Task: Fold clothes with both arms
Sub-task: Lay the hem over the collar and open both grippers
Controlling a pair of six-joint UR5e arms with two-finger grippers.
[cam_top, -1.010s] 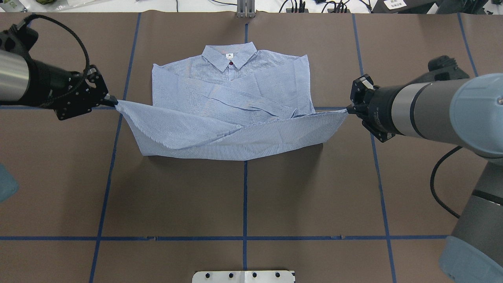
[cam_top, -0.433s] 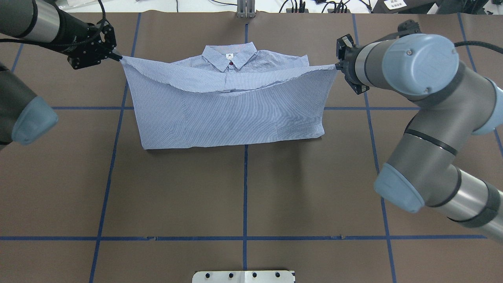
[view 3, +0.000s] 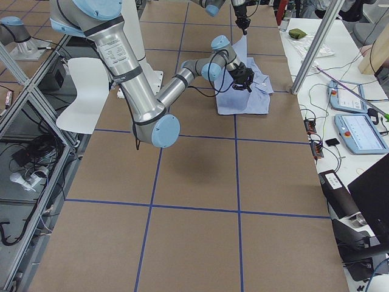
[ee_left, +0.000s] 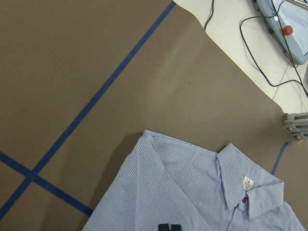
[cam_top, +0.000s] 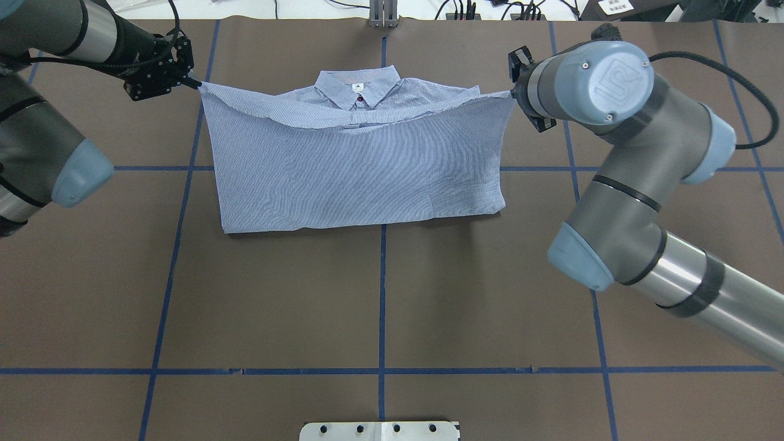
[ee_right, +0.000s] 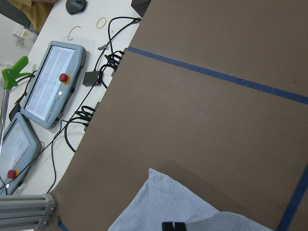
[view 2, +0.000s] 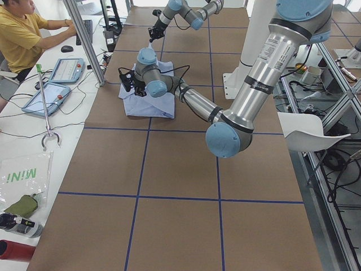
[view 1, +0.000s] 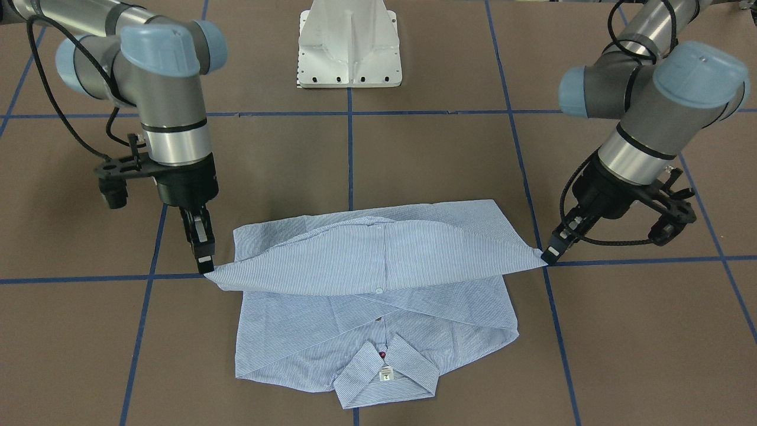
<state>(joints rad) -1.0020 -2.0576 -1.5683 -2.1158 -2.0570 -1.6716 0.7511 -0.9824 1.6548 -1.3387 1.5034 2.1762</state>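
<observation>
The light blue striped button-up shirt (cam_top: 358, 177) lies on the far half of the brown worktop (cam_top: 275, 306), across one of the blue tape lines (cam_top: 381, 288), with its collar (cam_top: 358, 87) pointing away from the robot. Its lower part is doubled up over the chest: the fold crease rests on the worktop on the robot's side, and the hem (cam_top: 367, 130) is lifted towards the collar. The left claw (cam_top: 196, 84) is pinched closed on the hem corner on the robot's left, and the right claw (cam_top: 513, 93) is pinched closed on the opposite corner. Between them the hem hangs stretched and sags a little in the middle, leaving the collar and a small red button (cam_top: 361, 98) uncovered.

In the front-facing view both held corners are raised off the worktop, with a shadow under the lifted cloth. There both claws come in at a slant. The white pedestal base (view 1: 349, 44) stands well behind the shirt.

The left wrist view looks down on the collar and its white label (ee_left: 248, 182). The right wrist view shows a shirt corner on the worktop and two teach pendants (ee_right: 53, 86) on the white bench beside it
</observation>
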